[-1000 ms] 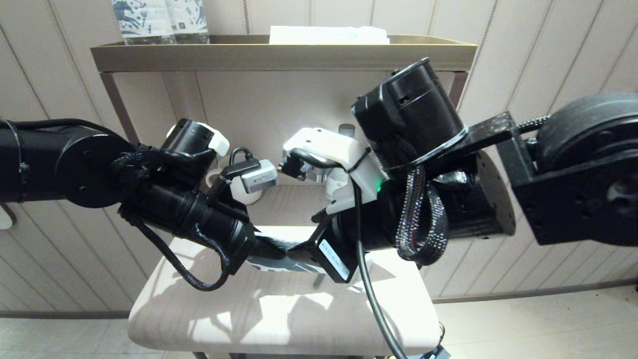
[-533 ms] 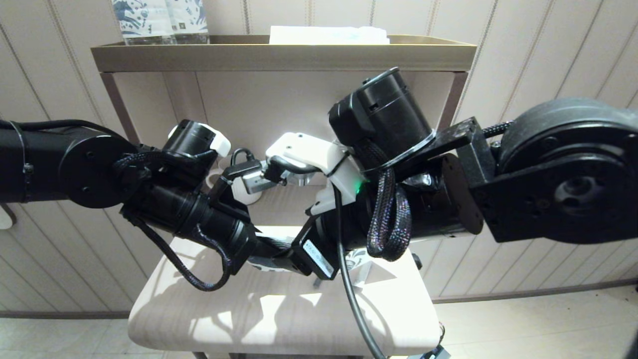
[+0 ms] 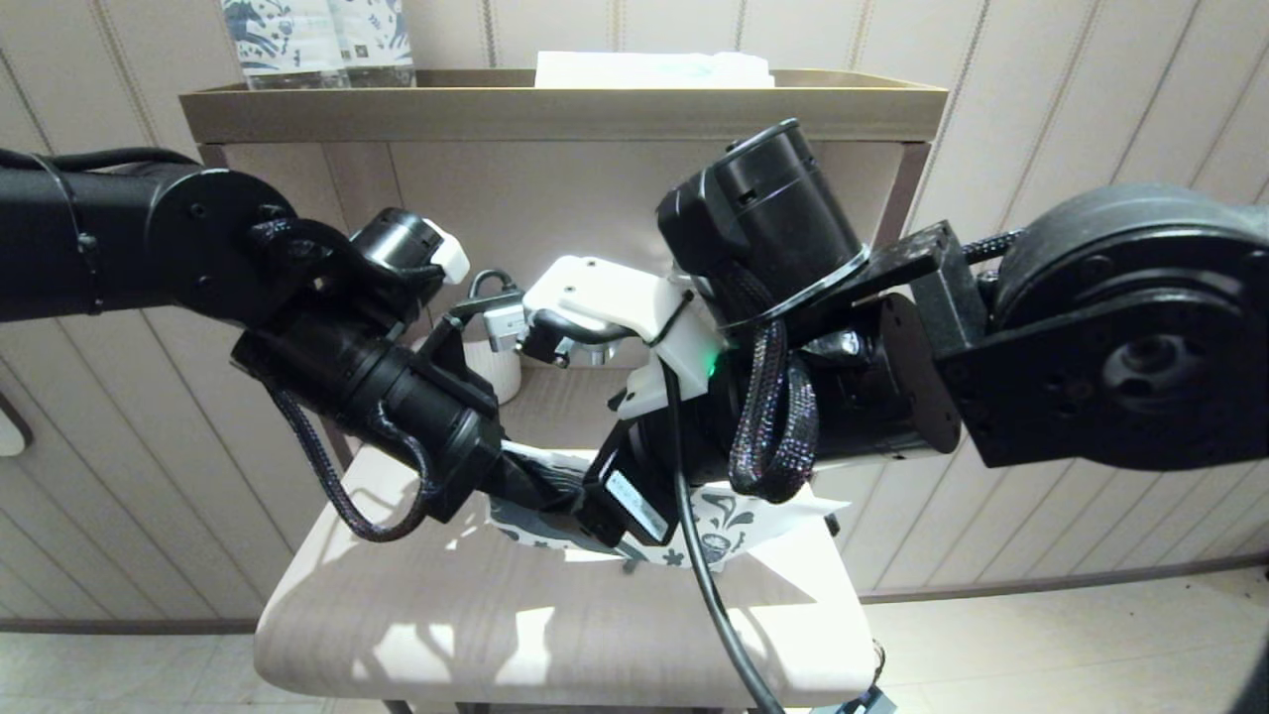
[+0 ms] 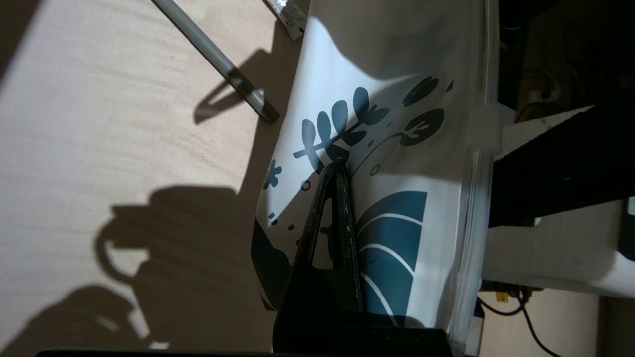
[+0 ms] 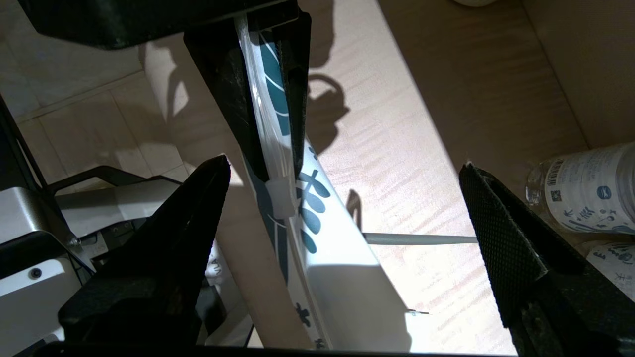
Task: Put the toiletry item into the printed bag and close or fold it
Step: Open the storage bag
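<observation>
The left gripper (image 4: pixel 333 198) is pinching the flat white crinkly bag with blue-teal prints (image 4: pixel 397 148), holding it up over the beige tabletop (image 3: pixel 555 635). The right gripper (image 5: pixel 342 233) is gaping wide around its zip edge, gripping nothing. The thin white stick with the dark head (image 4: pixel 218 62) is lying outside on the table just beside the bag, so closing now would probably seal it empty.

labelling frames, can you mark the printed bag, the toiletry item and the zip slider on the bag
printed bag (image 4: pixel 397 238), left wrist view, teal fan print
toiletry item (image 4: pixel 208 47), left wrist view, mid-shaft
zip slider (image 5: pixel 280 198), right wrist view, its white body
</observation>
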